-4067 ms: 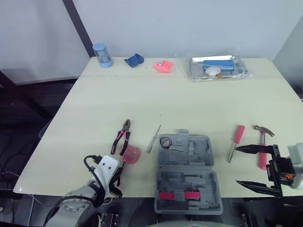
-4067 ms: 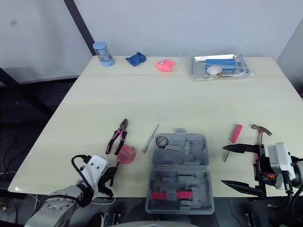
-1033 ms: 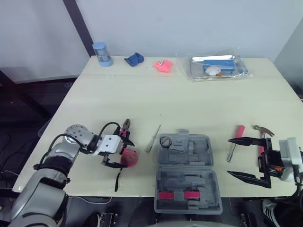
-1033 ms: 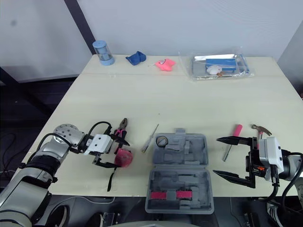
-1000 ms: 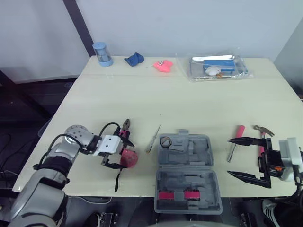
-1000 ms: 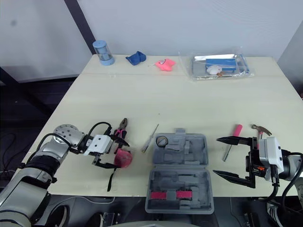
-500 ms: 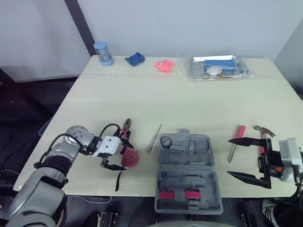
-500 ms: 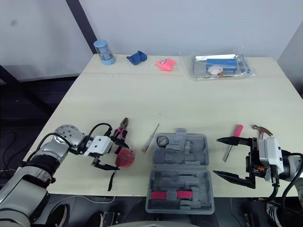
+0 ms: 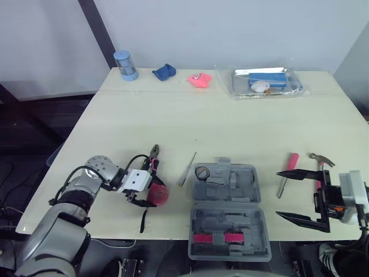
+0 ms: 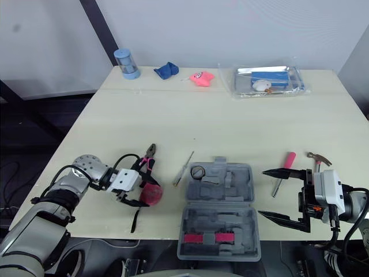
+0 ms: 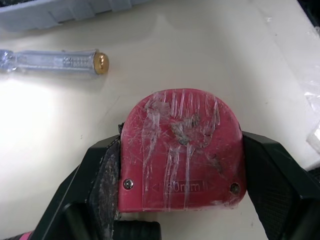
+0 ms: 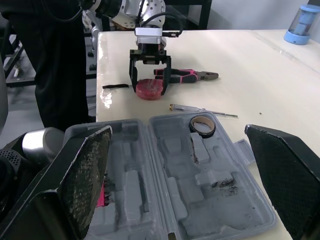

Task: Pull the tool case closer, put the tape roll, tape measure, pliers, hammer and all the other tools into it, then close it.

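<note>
The surface (image 9: 230,115) and the open tool case (image 9: 245,184) sit as they did a second ago, with the case at 6 o'clock by the near edge and its lid half lying flat. Your right pincer (image 9: 278,194) still hangs spread wide and empty at 3 o'clock of the case. The hammer (image 9: 320,173) and red screwdriver (image 9: 288,170) lie untouched just beyond it.

The change is on your left. That arm has come up from the near edge, and your left pincer (image 9: 151,191), which stood open around the tape measure (image 11: 182,150) a second ago, now presses a finger against each of its flanks. The tape measure rests on the surface at 9 o'clock of the case, just beside the pliers (image 9: 149,167).

So you have your grip, and what remains is the lift and the carry towards 3 o'clock into a tray. The tape roll (image 9: 202,172) already lies in the lid's 10 o'clock corner.
</note>
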{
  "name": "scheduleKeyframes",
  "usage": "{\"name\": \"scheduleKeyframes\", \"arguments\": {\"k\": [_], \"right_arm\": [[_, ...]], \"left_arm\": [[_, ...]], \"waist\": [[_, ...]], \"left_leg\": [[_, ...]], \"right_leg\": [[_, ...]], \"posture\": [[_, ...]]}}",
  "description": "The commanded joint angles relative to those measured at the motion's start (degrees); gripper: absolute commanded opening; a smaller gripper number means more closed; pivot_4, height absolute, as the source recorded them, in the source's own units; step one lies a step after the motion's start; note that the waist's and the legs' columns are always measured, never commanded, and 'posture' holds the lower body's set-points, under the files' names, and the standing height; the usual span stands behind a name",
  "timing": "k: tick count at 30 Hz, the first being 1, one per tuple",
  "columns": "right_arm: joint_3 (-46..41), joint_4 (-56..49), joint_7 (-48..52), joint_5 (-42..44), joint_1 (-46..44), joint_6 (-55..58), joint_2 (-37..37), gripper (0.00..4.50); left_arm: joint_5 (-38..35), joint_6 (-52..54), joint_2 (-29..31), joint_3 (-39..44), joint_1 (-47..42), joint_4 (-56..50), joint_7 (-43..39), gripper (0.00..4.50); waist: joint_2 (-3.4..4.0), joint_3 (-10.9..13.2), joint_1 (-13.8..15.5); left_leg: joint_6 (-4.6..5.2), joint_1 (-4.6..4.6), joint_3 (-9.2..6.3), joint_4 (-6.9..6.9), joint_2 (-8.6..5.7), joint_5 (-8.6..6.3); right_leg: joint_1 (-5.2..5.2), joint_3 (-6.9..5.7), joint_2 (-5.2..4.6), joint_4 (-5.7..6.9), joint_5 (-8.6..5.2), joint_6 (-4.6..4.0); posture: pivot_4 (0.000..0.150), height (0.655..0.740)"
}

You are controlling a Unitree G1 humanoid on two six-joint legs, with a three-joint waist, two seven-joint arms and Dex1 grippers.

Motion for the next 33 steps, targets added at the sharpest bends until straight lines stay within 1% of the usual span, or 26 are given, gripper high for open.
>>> {"name": "scheduleKeyframes", "arguments": {"k": [1, 4, 7, 9, 13, 15, 17, 21, 24, 27, 30, 33], "right_arm": [[-1.4, -1.3, -0.1, 0.9, 0.0, -0.2, -0.6, 4.50], [-1.2, -1.7, -0.9, 1.6, -0.3, 0.9, -0.5, 4.50], [-1.0, -2.8, -3.0, 2.7, -0.7, 3.3, -0.6, 4.50], [-0.7, -3.9, -4.8, 3.6, -0.8, 5.8, -0.9, 4.50], [0.7, -6.9, -12.4, 7.5, -2.6, 15.1, -1.2, 4.50], [2.1, -7.6, -16.8, 6.7, -4.4, 18.4, -1.0, 4.50], [3.4, -7.5, -22.1, 7.5, -6.9, 23.4, -0.8, 4.50], [6.7, -10.0, -29.4, 12.6, -11.0, 33.0, -0.3, 4.50], [9.8, -11.1, -38.8, 21.1, -16.1, 43.4, 1.4, 4.50], [11.1, -9.1, -49.1, 32.7, -20.5, 52.5, 2.6, 4.50], [12.9, -5.7, -59.9, 43.4, -24.3, 56.0, 4.7, 4.50], [15.8, -2.3, -70.9, 55.1, -27.3, 55.5, 6.8, 4.50]], "left_arm": [[0.3, -1.3, 0.3, 1.3, -0.7, 0.8, -3.1, 2.99], [-3.2, 2.6, 1.3, 1.4, -0.1, -3.3, -3.1, 2.99], [-6.7, 7.3, 3.0, 1.2, 0.4, -10.4, -3.1, 2.99], [-8.9, 12.3, 3.5, 2.4, 0.7, -16.4, -3.1, 2.99], [-12.5, 26.8, 3.8, 5.1, 1.4, -32.8, -0.1, 2.99], [-13.8, 35.0, 3.6, 5.8, 1.6, -40.1, 2.8, 2.99], [-13.3, 39.5, 3.2, 6.2, 2.1, -45.3, 5.2, 2.99], [-13.0, 47.3, 1.9, 6.4, 3.2, -54.0, 9.1, 2.99], [-10.7, 50.9, -2.1, 6.0, 3.2, -58.7, 15.8, 2.99], [-8.7, 53.0, -5.1, 5.2, 3.8, -61.6, 20.0, 2.99], [-6.3, 53.3, -7.6, 4.6, 4.2, -62.7, 23.0, 2.99], [-5.1, 53.9, -10.1, 3.9, 4.7, -63.5, 25.4, 2.99]], "waist": [[0.00, 0.0, 0.0], [0.00, 0.0, 0.0], [-0.07, 0.0, 0.0], [-0.07, 0.0, 0.1], [-0.09, 0.1, 0.0], [-0.10, 0.1, 0.0], [-0.09, 0.1, -0.2], [-0.09, 0.1, -0.3], [-0.12, 0.1, -0.1], [-0.16, 0.1, 0.0], [-0.19, 0.1, 0.0], [-0.19, 0.1, -0.1]], "left_leg": [[0.00, 0.00, 0.00, 0.00, 0.00, 0.00], [0.00, 0.00, 0.00, 0.00, 0.00, 0.00], [0.00, -0.01, -0.02, 0.00, 0.02, 0.00], [-0.01, -0.02, -0.04, 0.01, 0.02, 0.00], [-0.02, -0.05, -0.06, 0.05, 0.03, 0.01], [-0.03, -0.05, -0.07, 0.05, 0.03, 0.02], [-0.03, -0.04, -0.06, 0.05, 0.02, 0.02], [-0.05, -0.05, -0.07, 0.04, 0.03, 0.03], [-0.06, -0.07, -0.09, 0.04, 0.04, 0.04], [-0.05, -0.08, -0.08, 0.05, 0.03, 0.03], [-0.09, -0.10, -0.09, 0.04, 0.02, 0.05], [-0.11, -0.13, -0.05, 0.04, 0.02, 0.07]], "right_leg": [[0.00, 0.00, 0.00, 0.00, 0.00, 0.00], [0.00, 0.00, 0.00, 0.00, 0.00, 0.00], [0.00, 0.00, 0.00, 0.01, 0.00, 0.00], [0.00, 0.00, -0.02, 0.01, 0.00, 0.00], [0.00, 0.00, -0.03, 0.02, 0.00, 0.00], [0.00, 0.00, -0.03, 0.01, 0.00, 0.00], [0.00, 0.00, -0.02, 0.01, 0.00, 0.00], [-0.03, 0.03, 0.03, 0.01, 0.00, -0.01], [-0.05, 0.04, 0.04, 0.01, 0.00, -0.01], [-0.04, 0.05, 0.02, 0.01, 0.00, -0.01], [-0.05, 0.05, 0.01, -0.03, 0.00, -0.01], [-0.11, 0.08, 0.01, -0.02, 0.00, -0.01]], "posture": [[0.150, 0.7400], [0.150, 0.7400], [0.150, 0.7400], [0.150, 0.7400], [0.150, 0.7400], [0.150, 0.7400], [0.150, 0.7400], [0.150, 0.7400], [0.150, 0.7400], [0.150, 0.7400], [0.150, 0.7400], [0.150, 0.7400]]}}
